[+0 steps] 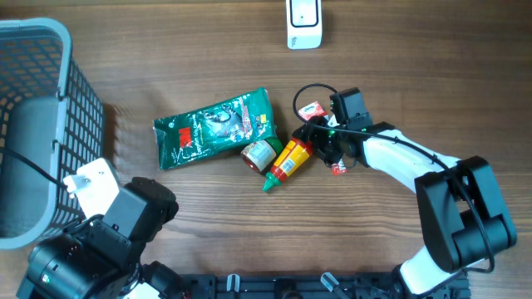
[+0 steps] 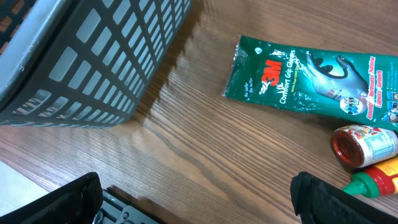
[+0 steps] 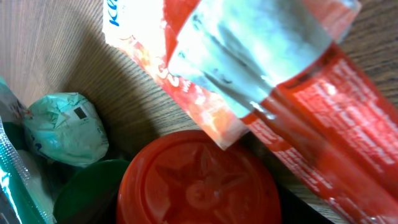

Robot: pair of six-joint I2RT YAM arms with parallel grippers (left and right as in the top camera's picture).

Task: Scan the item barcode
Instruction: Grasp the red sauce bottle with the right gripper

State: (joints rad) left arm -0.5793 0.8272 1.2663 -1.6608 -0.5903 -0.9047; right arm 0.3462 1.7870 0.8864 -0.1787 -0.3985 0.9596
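A sauce bottle (image 1: pixel 288 161) with a yellow label and green cap lies on the table beside a small green-lidded jar (image 1: pixel 258 154). My right gripper (image 1: pixel 320 143) is at the bottle's red end. In the right wrist view that round red base (image 3: pixel 196 183) fills the space between the jaws, and the fingers are hidden, so I cannot tell whether they touch it. A white scanner (image 1: pixel 303 25) stands at the far edge. My left gripper (image 2: pixel 199 205) hangs open over bare wood near the front left, holding nothing.
A green glove packet (image 1: pixel 214 128) lies left of the jar. Red sachets (image 3: pixel 323 106) lie right beside the bottle's base under the right gripper. A grey mesh basket (image 1: pixel 37 124) stands at the left edge, close to the left arm (image 1: pixel 100 241).
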